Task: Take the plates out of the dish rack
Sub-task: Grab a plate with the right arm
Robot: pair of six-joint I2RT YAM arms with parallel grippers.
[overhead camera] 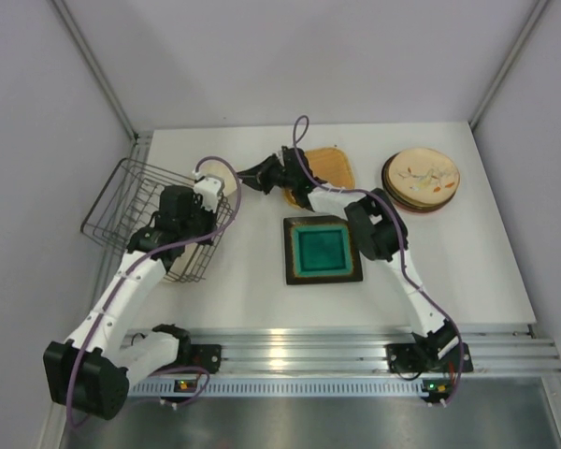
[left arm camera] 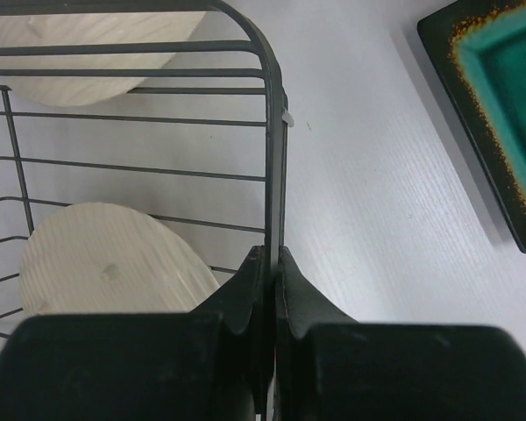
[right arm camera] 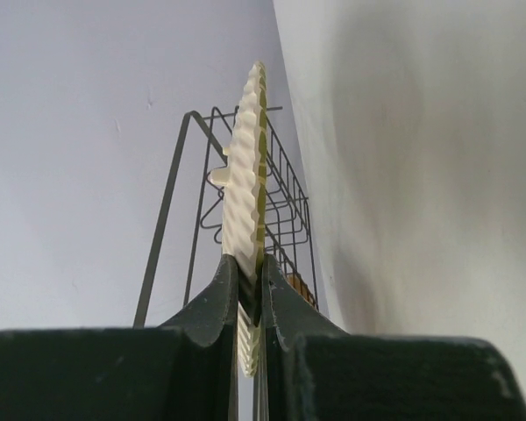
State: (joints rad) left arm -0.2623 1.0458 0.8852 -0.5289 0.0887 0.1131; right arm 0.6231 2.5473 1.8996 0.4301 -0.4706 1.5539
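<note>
Your right fingers (right arm camera: 250, 274) are pinched shut on the rim of a pale bumpy plate (right arm camera: 245, 175). The plate stands on its edge at the far right corner of the rack (left arm camera: 274, 158). You cannot tell from here if its bottom is free of the wires. Your left fingers (left arm camera: 274, 263) are squeezed shut on the top wire on the rack's right side, and this looks meant to hold the rack down.

At least one more pale plate (left arm camera: 114, 263) sits inside the rack. On the tabletop (overhead camera: 262, 290) lie a square green plate (overhead camera: 323, 250), a brown wooden plate (overhead camera: 332, 166) and, at the far right, a stack of round plates (overhead camera: 421, 180).

Now watch out. The right fingers grip only a thin bit of rim, so the plate may swing or slip out if you move fast. If the plate catches on a wire, it may tug the rack up or twist in the fingers. If the left fingers let go too soon, the rack may slide or tip. Your right arm reaches over the green and wooden plates, so a dropped plate may hit them. Lift slowly and straight up.
</note>
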